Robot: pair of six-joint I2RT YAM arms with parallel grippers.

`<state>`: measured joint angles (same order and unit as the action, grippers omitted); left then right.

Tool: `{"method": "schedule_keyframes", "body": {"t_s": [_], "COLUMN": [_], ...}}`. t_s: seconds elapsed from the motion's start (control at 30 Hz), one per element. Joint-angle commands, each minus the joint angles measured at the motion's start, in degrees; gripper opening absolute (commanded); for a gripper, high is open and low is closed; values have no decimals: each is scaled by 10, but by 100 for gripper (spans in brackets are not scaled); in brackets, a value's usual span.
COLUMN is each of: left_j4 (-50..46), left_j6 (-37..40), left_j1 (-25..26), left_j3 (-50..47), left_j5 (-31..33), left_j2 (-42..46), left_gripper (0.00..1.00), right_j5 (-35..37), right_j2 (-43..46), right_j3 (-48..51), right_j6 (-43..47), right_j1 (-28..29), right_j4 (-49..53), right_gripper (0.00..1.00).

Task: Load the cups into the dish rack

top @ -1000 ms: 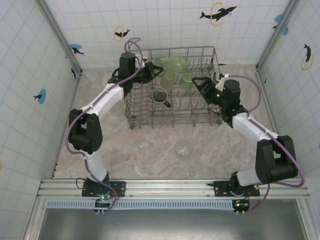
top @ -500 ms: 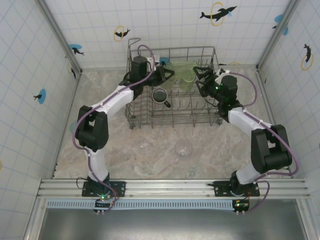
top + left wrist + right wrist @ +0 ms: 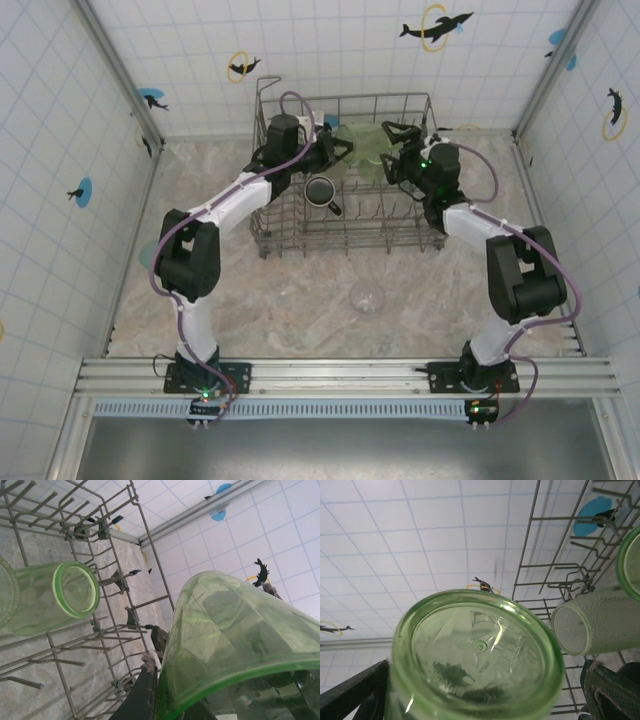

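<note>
My left gripper (image 3: 338, 150) is shut on the rim of a translucent green cup (image 3: 360, 138), holding it tilted above the back of the grey wire dish rack (image 3: 280, 235). One dark finger (image 3: 144, 687) lies against the cup (image 3: 235, 630) wall. From the right, my right gripper (image 3: 393, 152) stands open, and the cup's base (image 3: 477, 652) sits between its fingers (image 3: 355, 692) with gaps on both sides. In the rack lie a green cup (image 3: 55, 597), a pale green cup (image 3: 600, 622) and a dark mug (image 3: 321, 191). A clear cup (image 3: 367, 297) stands on the table in front of the rack.
The rack's tall grid sides and upright tines (image 3: 125, 575) stand close around both grippers. Tiled walls (image 3: 60, 150) close in the table on three sides, just behind the rack. Marbled tabletop (image 3: 250, 300) lies between the rack and the arm bases.
My left arm has carried the green cup to the right over the back of the rack. My right gripper has swung left and towards the back, and its open fingers now stand around the cup's base.
</note>
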<state>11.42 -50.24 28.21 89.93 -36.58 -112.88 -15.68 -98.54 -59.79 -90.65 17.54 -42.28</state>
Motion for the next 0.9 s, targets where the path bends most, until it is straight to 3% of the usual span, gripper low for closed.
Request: {"method": "schedule_keyframes", "body": {"t_s": [0.0,0.23,0.37,0.43,0.57,0.73,0.87], "left_j4": [42,33,8,7,2,-13,-54], "left_j6": [-9,8,28,28,29,42,70], "left_j1": [6,6,6,7,6,0,-14], "left_j3": [4,-23,-26,-27,-24,-12,1], "left_j5": [-29,-28,-13,-8,7,21,35], "left_j2": [-1,22,30,32,34,47,66], "left_gripper": [0,0,3,13,51,67,86], "right_j5": [28,67,83,84,94,98,137], "right_j2": [-20,-9,18,29,57,90,125], "right_j3": [-28,3,15,16,13,-8,-23], "right_j6": [-33,-47,-15,2,62,145,250], "right_j1": [10,17,18,15,9,-6,-7], "right_j4": [-38,-62,-42,-33,-2,50,111], "right_gripper": [97,78,58,49,46,46,46]}}
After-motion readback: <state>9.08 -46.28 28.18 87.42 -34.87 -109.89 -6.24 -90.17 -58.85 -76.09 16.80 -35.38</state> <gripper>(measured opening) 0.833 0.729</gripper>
